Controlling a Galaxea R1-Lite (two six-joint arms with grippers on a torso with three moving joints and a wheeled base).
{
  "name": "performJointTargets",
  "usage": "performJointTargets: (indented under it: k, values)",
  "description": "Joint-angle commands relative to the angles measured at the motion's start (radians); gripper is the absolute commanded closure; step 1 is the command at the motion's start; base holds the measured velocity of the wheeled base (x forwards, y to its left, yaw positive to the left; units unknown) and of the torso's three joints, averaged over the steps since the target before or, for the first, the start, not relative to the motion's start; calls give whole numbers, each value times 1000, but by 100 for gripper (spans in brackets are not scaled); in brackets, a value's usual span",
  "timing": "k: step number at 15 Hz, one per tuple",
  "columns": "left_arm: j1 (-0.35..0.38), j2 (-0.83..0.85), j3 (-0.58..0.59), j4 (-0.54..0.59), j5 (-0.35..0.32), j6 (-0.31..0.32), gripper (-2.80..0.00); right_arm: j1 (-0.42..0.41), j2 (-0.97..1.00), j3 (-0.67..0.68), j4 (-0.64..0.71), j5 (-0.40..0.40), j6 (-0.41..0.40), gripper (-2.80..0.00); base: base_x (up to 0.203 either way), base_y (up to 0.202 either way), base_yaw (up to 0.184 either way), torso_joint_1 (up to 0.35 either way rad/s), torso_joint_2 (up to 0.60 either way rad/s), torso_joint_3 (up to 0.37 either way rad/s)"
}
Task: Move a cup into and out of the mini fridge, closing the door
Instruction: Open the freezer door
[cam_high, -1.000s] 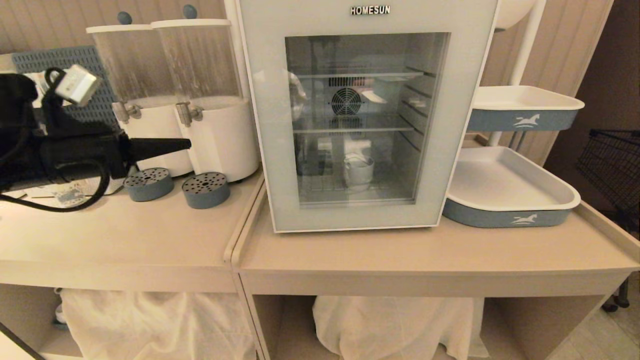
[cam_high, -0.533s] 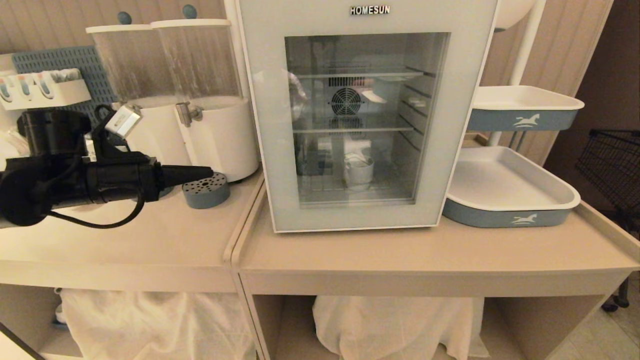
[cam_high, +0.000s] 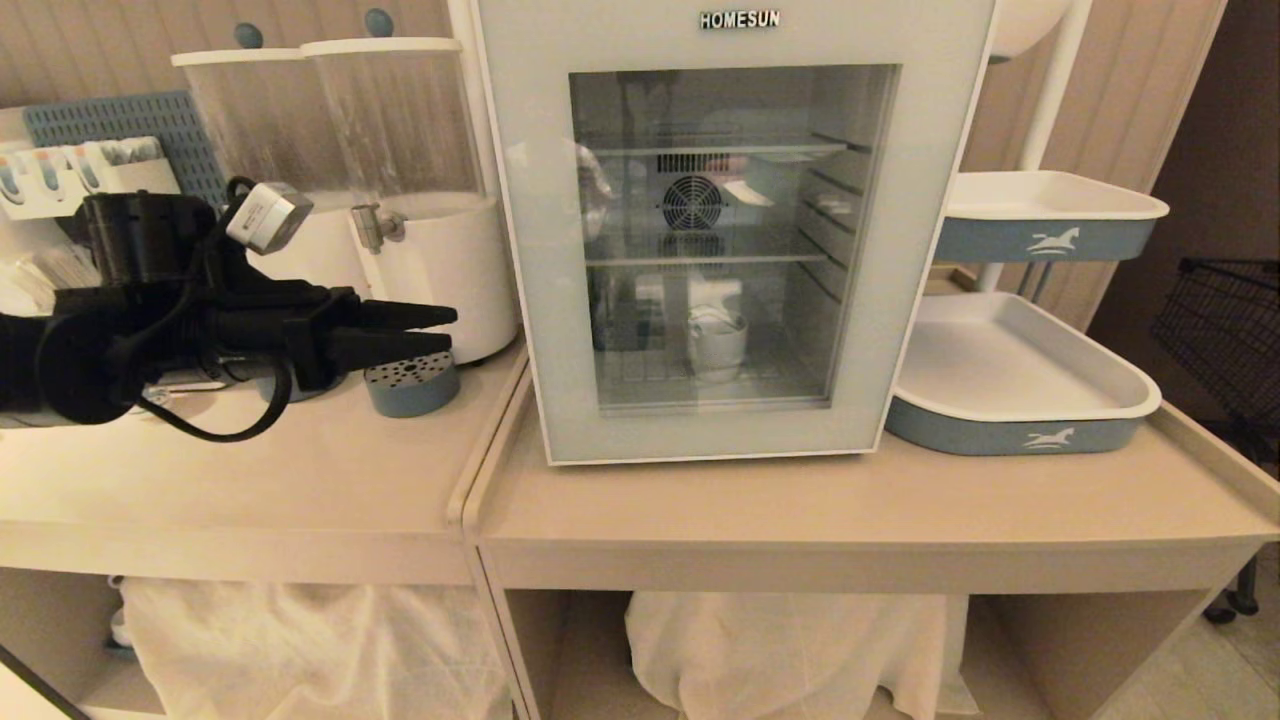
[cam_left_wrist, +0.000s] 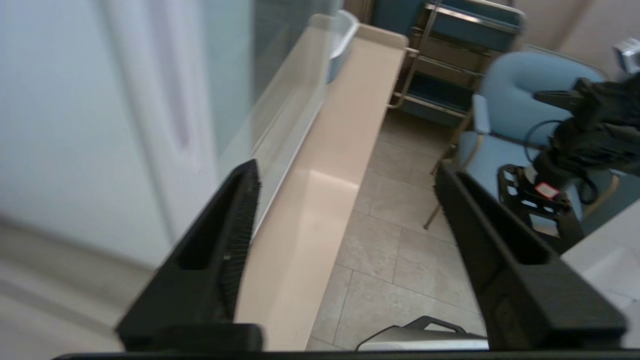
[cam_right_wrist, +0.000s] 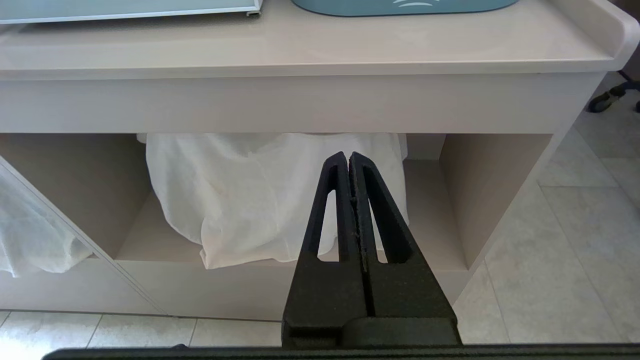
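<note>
The left gripper (cam_high: 445, 330), at nine o'clock of the fridge (cam_high: 735, 230), is spreading jaws that were pinched a second ago, likely readying for the door (cam_high: 520, 250) handle. The cup (cam_high: 717, 343) sits inside, at six o'clock. The right gripper (cam_right_wrist: 348, 157) is hanging pinched.

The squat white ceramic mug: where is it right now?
In the head view, the squat white ceramic mug stands on the white mini fridge's bottom wire shelf, behind its closed glass door.

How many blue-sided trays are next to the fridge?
2: lower tray sits on the counter against the fridge, the upper tray on a stand above it. More may be out of view.
</note>
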Motion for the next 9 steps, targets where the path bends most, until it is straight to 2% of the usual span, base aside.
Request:
performJointTargets:
  k: [1, 5, 7, 9]
  values:
    - [-25, 6, -22, -2, -14, 2, -280, 1, 1, 0, 1, 1, -1, 0, 0, 0, 0, 0, 0, 0]
    - [-45, 70, -67, -45, -77, 16, -280, 1, 1, 0, 1, 1, 1, 0, 0, 0, 0, 0, 0, 0]
    - [-48, 108, -103, -59, -70, 15, -280, 1, 1, 1, 1, 1, 1, 0, 0, 0, 0, 0, 0, 0]
    - [-50, 157, -148, -63, -35, 12, -280, 1, 1, 0, 1, 1, 1, 0, 0, 0, 0, 0, 0, 0]
